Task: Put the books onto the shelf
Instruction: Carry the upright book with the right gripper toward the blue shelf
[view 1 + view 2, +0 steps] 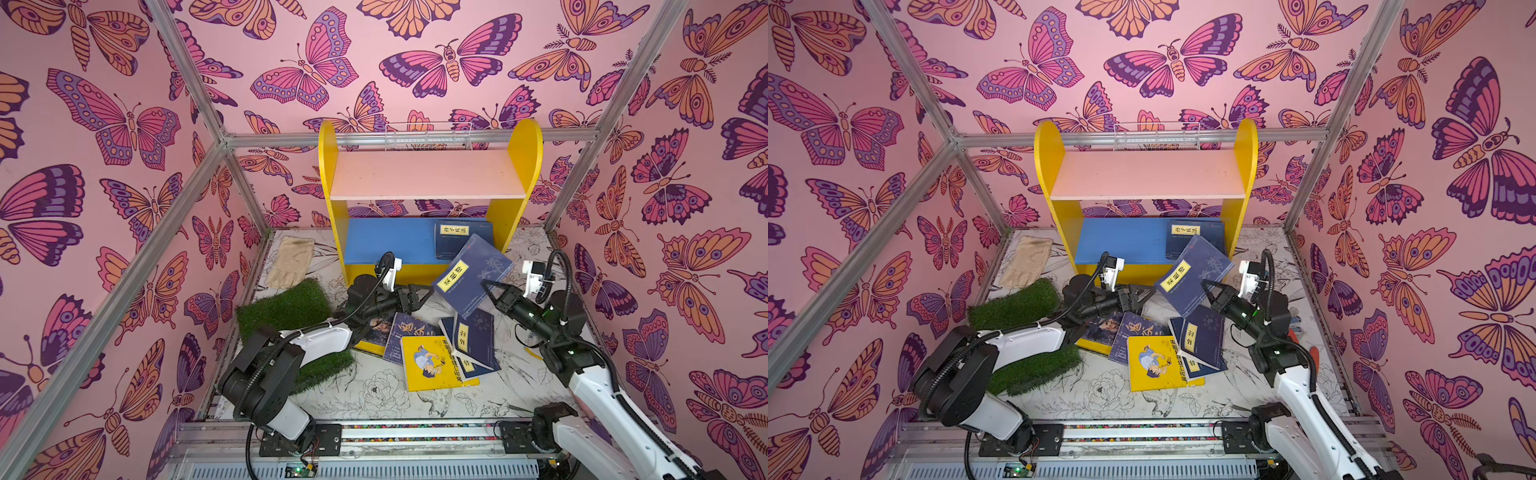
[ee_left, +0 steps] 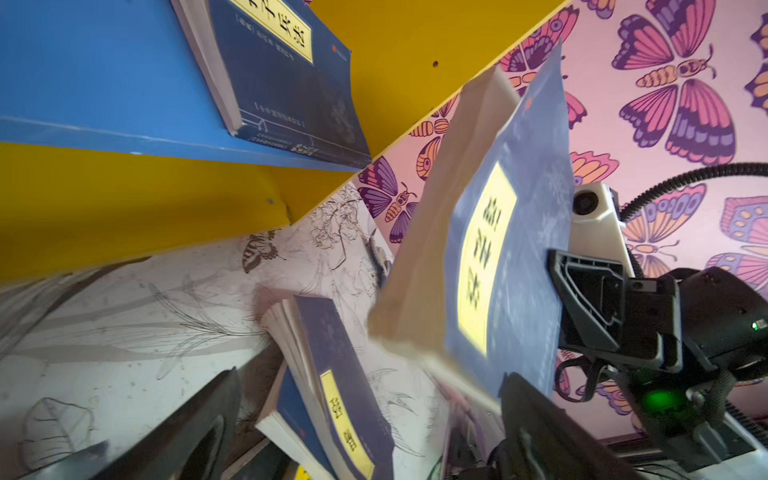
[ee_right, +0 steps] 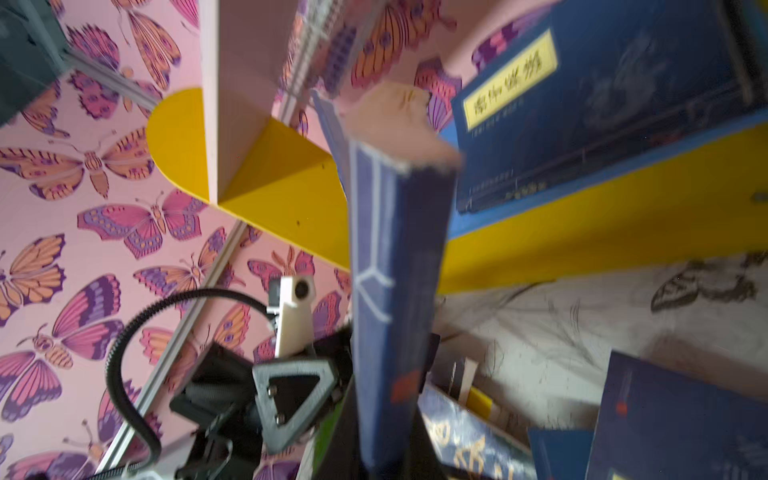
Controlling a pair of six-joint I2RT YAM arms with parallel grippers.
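My right gripper (image 1: 486, 286) is shut on the lower edge of a navy book with a yellow label (image 1: 469, 274), tilted in the air in front of the shelf's right side. In the right wrist view its spine (image 3: 395, 270) rises from the jaws. My left gripper (image 1: 422, 299) is open just left of that book, not touching it. The shelf (image 1: 424, 174) has a bare pink upper board and a blue lower board (image 1: 386, 241) with one navy book (image 1: 455, 241) lying flat on it. Several books lie piled on the table, among them a yellow one (image 1: 432, 363) and a navy one (image 1: 476, 336).
A green turf square (image 1: 286, 307) lies under my left arm, with a beige glove (image 1: 291, 259) behind it. A white wire basket (image 1: 428, 135) hangs behind the shelf top. Butterfly walls and metal posts close in the sides and back.
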